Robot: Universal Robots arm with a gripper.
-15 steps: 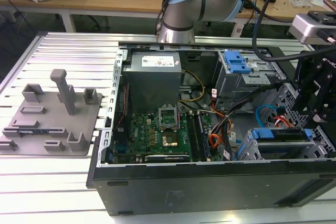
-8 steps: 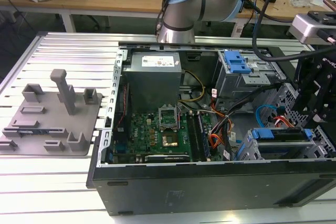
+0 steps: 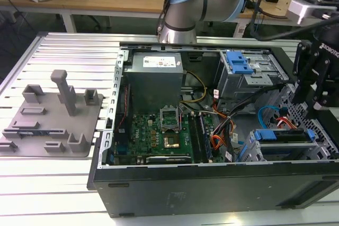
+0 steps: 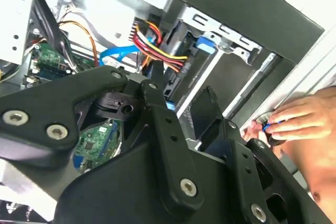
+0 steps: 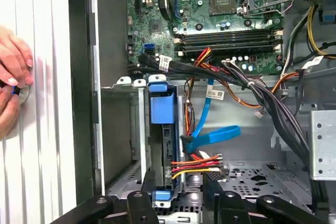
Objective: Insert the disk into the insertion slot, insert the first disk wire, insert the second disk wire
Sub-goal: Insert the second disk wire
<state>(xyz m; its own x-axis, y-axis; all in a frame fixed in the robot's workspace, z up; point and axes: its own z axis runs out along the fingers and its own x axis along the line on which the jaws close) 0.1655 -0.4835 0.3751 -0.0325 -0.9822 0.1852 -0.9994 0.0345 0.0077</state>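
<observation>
The disk (image 3: 280, 136), edge-on in its bright blue carrier (image 5: 160, 107), sits inside the insertion slot (image 3: 253, 151), a grey perforated cage (image 5: 125, 129) at the case's front corner. A blue flat wire (image 5: 212, 136) and a red, yellow and black wire bundle (image 5: 195, 164) both reach the disk's edge and look seated. The same blue wire (image 4: 118, 56) and bundle (image 4: 157, 40) show in the second wrist view. My black gripper (image 3: 315, 96) hovers above the cage, open, with nothing between its fingers (image 4: 156, 95). Its finger bases frame the disk (image 5: 167, 150).
A person's hand (image 5: 13, 80) rests on the ribbed table just outside the case wall (image 4: 299, 124), pinching a small dark-and-blue item. Inside the case are the motherboard (image 3: 159, 130), the power supply (image 3: 156, 78) and a blue-latched grey box (image 3: 241, 70). A grey fixture plate (image 3: 50, 115) lies at the exterior view's left.
</observation>
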